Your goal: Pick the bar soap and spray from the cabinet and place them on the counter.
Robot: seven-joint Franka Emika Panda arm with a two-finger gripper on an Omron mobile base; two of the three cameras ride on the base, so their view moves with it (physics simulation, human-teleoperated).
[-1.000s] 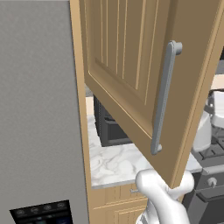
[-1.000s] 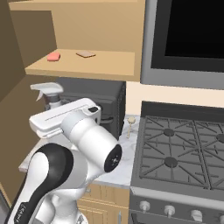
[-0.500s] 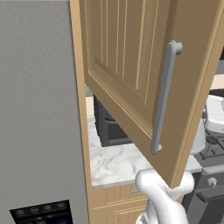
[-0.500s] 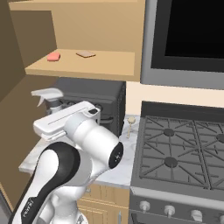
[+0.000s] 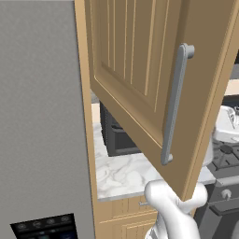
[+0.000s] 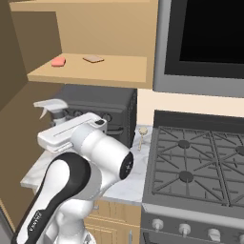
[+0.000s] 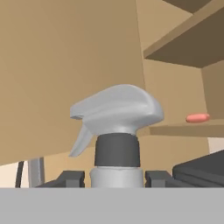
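My gripper (image 7: 114,179) is shut on the spray (image 7: 116,111), a bottle with a grey trigger head and dark collar; the two dark fingertips (image 7: 70,178) flank its neck. In the right base view the spray (image 6: 52,107) shows above my white hand, held over the left end of the white marble counter (image 6: 136,176), below the cabinet shelf (image 6: 90,74). A pink oval bar soap (image 6: 58,61) lies on that shelf, also visible far off (image 7: 197,117) in the hand view. The cabinet door (image 5: 140,84) stands swung open.
A flat tan piece (image 6: 93,59) lies beside the soap. A dark toaster oven (image 6: 100,107) stands at the back of the counter, and a small glass (image 6: 142,133) next to it. The stove (image 6: 200,162) is to the right, the fridge (image 5: 42,116) to the left.
The hand with the spray has sunk a little lower toward the counter; the rest of the scene is unchanged.
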